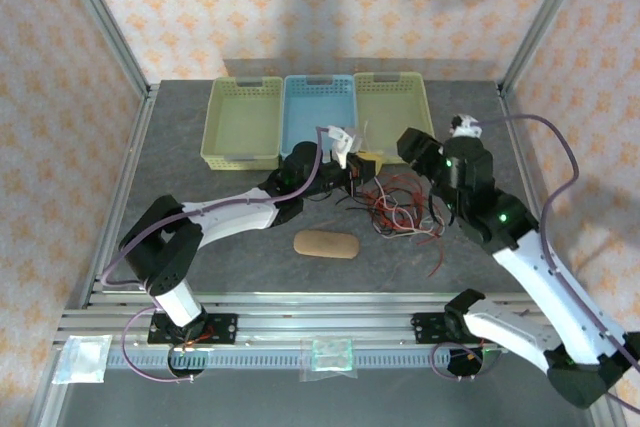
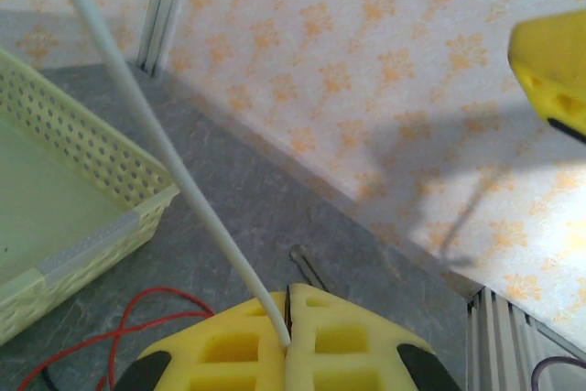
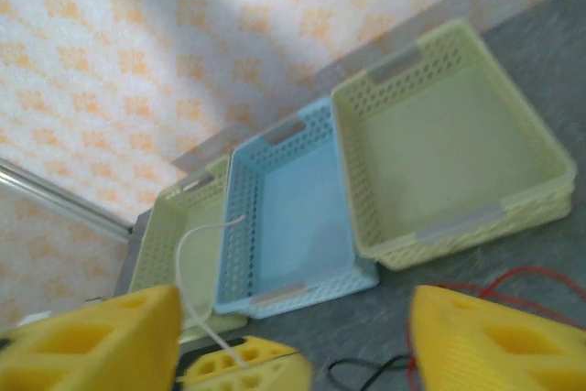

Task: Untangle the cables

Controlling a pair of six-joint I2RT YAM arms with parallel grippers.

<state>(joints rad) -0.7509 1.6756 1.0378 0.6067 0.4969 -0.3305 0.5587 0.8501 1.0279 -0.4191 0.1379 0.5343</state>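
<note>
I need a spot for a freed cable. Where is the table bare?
Bare: the table left of the left basket, and the strip between the tan pad and the near edge. Crowded: around the cables, right of the pad.

Overhead and close wrist views share baskets [image 1: 318, 122].

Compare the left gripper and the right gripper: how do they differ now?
The left gripper is shut, its fingers touching; the right gripper is open, its fingers wide apart. The left gripper pinches a white cable; the right gripper holds nothing. Both have yellow fingers.
</note>
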